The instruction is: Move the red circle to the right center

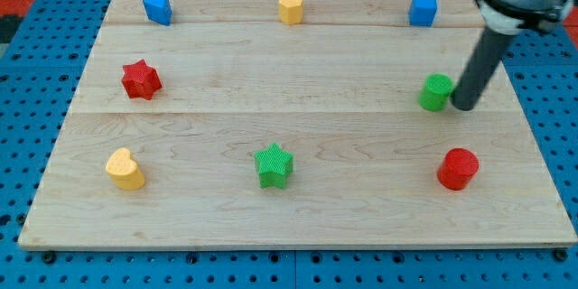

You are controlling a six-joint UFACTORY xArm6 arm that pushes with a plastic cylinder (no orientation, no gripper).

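The red circle (458,168) lies near the view's bottom right of the wooden board (226,72). My tip (463,106) is at the right side of the board, just right of a green block (436,92), touching or almost touching it. The tip is above the red circle in the view, well apart from it. The dark rod slants up to the view's top right corner.
A blue block (158,7), a yellow block (290,6) and a blue cube (422,9) stand along the top. A red star (141,79) is at the left, a yellow heart (125,169) bottom left, a green star (274,164) bottom centre.
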